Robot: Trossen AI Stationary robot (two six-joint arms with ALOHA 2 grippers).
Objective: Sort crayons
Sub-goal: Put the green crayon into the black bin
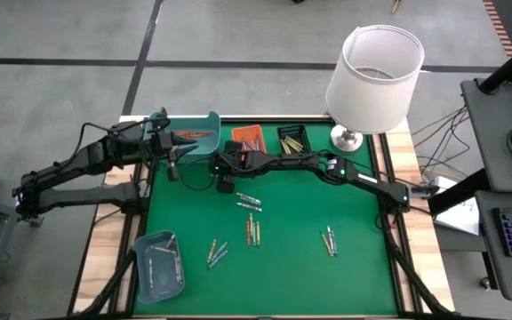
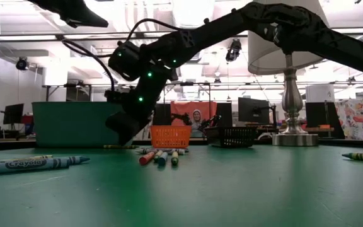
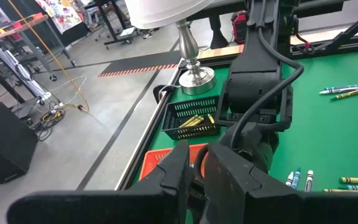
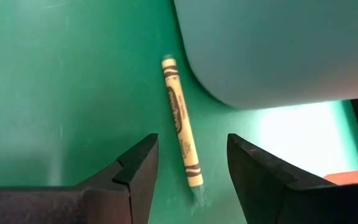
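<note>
My right gripper point(image 4: 191, 163) is open and low over the green mat, one finger on either side of a yellow-green crayon point(image 4: 182, 127) without touching it. This crayon lies flat on the mat beside a teal tray point(image 4: 278, 50). In the high view my right gripper point(image 1: 223, 180) reaches to the mat's far left part. More crayons point(image 1: 249, 201) lie loose on the mat, some mid-table point(image 1: 252, 229), some nearer point(image 1: 216, 253) and some to the right point(image 1: 330, 240). My left gripper point(image 3: 196, 171) waits raised by the teal tray point(image 1: 189, 133), fingers close together with nothing seen between them.
At the far edge stand an orange tray point(image 1: 247, 138) and a black tray point(image 1: 293, 138) with crayons in them, and a white-shaded lamp point(image 1: 372, 80) stands at the far right corner. A second teal tray point(image 1: 160, 262) sits at the near left.
</note>
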